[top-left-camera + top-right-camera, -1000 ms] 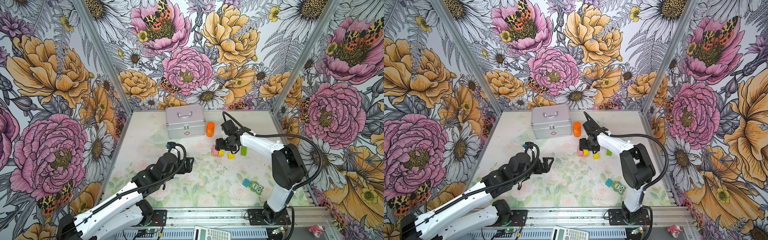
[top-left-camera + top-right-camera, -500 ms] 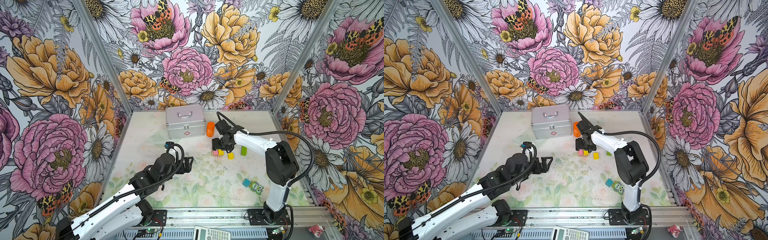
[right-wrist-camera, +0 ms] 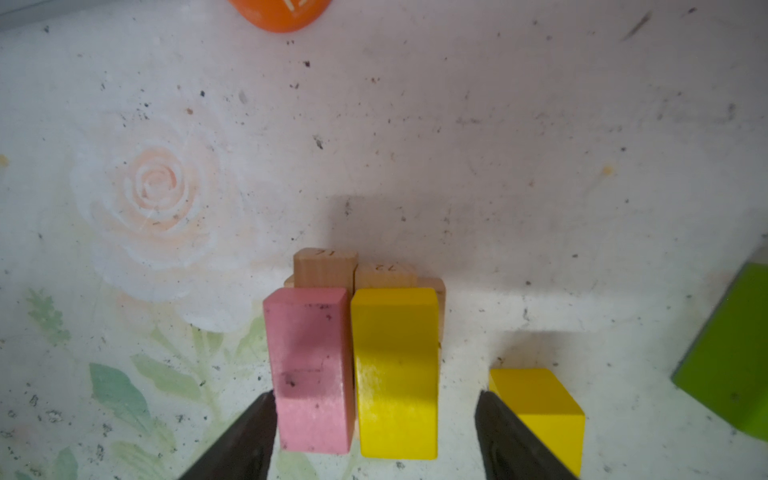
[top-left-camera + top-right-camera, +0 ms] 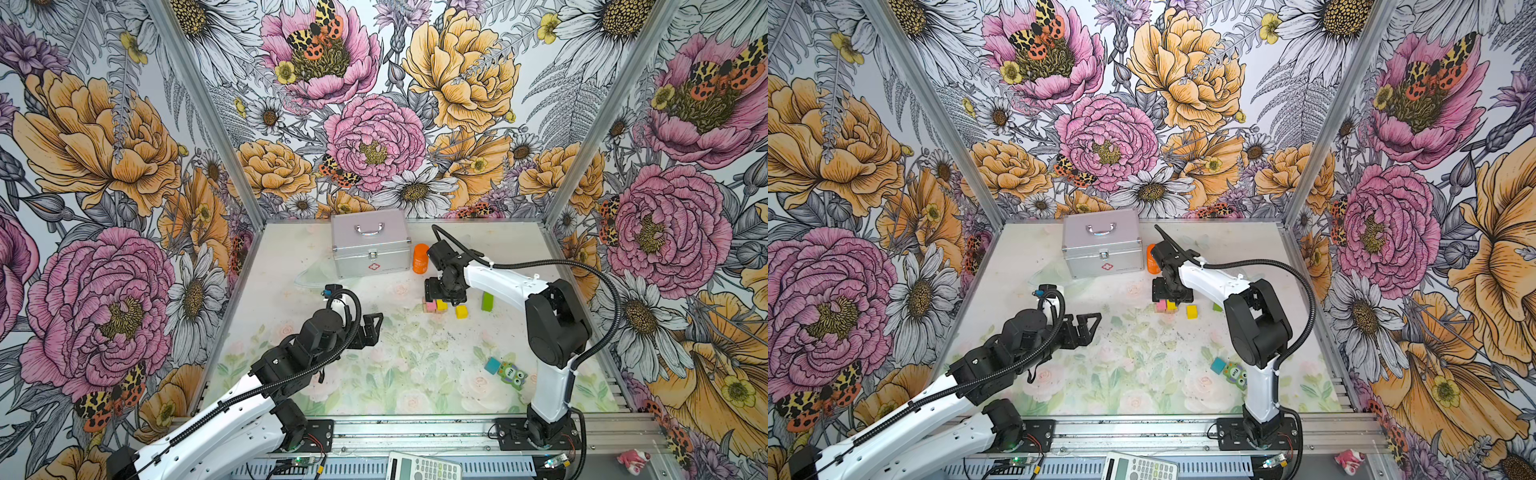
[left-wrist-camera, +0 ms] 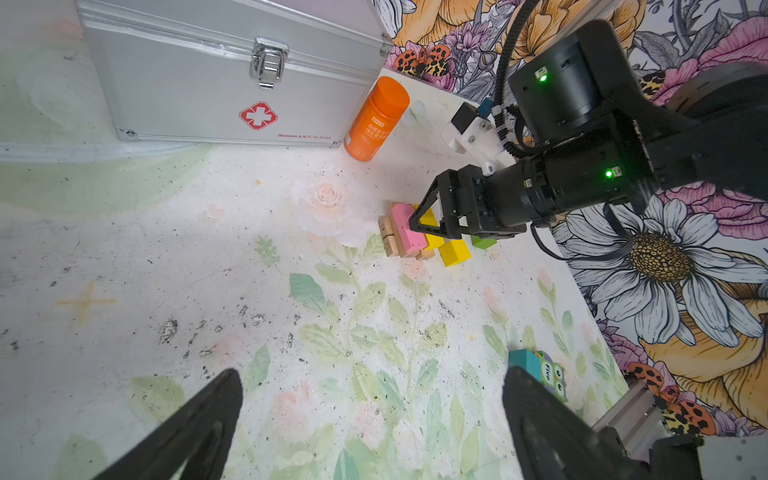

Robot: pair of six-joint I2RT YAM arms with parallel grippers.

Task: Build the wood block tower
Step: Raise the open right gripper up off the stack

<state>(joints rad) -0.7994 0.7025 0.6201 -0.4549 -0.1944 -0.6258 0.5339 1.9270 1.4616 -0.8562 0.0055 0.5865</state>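
Tower (image 4: 435, 306) on worktop (image 4: 395, 374) near orange bottle (image 4: 420, 258), directly below right gripper (image 3: 374, 399); pink plank (image 3: 309, 374) and yellow bar (image 3: 395, 370) run lengthwise between its part-open, empty jaws. Left gripper (image 4: 371, 330) wide open, empty, farther.

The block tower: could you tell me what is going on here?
The right gripper is down over the tower, its open jaws straddling the pink plank and yellow bar, which lie side by side on tan planks, with a gap on the yellow side. A yellow cube and green bar lie loose beside it; a teal cube and owl-faced piece sit nearer the front. The left gripper hangs open and empty over the table.
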